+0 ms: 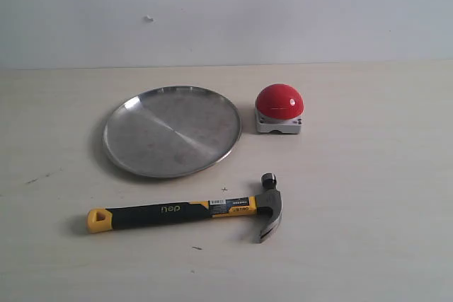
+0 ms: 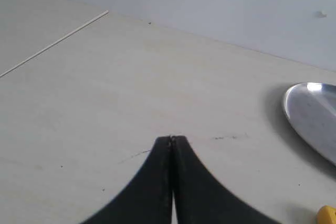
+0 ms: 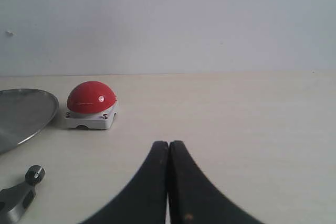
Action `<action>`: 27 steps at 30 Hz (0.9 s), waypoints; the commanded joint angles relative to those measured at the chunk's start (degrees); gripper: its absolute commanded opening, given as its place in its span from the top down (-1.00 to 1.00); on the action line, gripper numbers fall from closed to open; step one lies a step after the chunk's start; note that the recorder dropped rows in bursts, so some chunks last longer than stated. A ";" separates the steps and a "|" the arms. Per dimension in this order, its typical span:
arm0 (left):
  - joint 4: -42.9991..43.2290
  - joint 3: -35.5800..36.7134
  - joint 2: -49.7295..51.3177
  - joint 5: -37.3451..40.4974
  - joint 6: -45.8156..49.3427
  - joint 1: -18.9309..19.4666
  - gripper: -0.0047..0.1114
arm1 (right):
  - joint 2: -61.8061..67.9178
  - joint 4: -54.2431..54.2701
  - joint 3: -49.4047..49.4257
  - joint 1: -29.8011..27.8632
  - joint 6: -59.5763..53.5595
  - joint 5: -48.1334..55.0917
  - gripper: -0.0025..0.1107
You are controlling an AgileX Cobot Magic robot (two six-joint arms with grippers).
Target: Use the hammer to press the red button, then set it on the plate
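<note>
The hammer [image 1: 184, 211] lies flat on the table near the front, yellow handle end to the left, dark steel head [image 1: 270, 206] to the right. Behind it sits the silver plate [image 1: 172, 130], with nothing on it. The red button [image 1: 279, 107] stands on its grey-white base right of the plate. Neither gripper shows in the exterior view. My left gripper [image 2: 172, 139] is shut on nothing over bare table, with the plate's rim [image 2: 310, 111] and the hammer's yellow end [image 2: 328, 215] off to one side. My right gripper [image 3: 168, 143] is shut on nothing, well short of the button [image 3: 91, 103]; the hammer head [image 3: 20, 198] lies beside it.
The tabletop [image 1: 368, 196] is pale wood with a white wall [image 1: 226, 12] at its back edge. A thin seam [image 2: 52, 43] crosses the table in the left wrist view.
</note>
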 commanded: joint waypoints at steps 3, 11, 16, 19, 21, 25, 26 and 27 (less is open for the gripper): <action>-0.20 0.14 -0.39 -0.40 0.38 0.16 0.92 | -0.28 0.05 0.32 -0.32 0.03 -0.43 0.96; -0.20 0.14 -0.39 -0.40 0.38 0.16 0.92 | -0.28 0.05 0.32 -0.32 0.03 -0.43 0.96; 4.36 0.14 -0.39 -1.48 0.30 0.16 0.92 | -0.28 0.05 0.32 -0.32 0.03 -0.43 0.96; 8.78 0.14 -0.39 -6.20 0.30 0.16 0.92 | -0.28 0.05 0.32 -0.32 0.03 -0.43 0.96; 8.77 0.14 -0.39 -11.59 0.30 0.16 0.92 | -0.28 0.05 0.32 -0.32 0.03 -0.43 0.96; 8.14 0.14 -0.39 -20.52 -0.22 0.16 0.92 | -0.28 0.05 0.32 -0.32 0.03 -0.43 0.96; 8.14 0.14 -0.39 -23.99 -0.11 0.16 0.92 | -0.28 0.05 0.32 -0.32 0.03 -0.43 0.96; 8.14 0.14 -0.39 -26.47 -0.41 0.16 0.92 | -0.28 0.05 0.32 -0.32 0.03 -0.43 0.96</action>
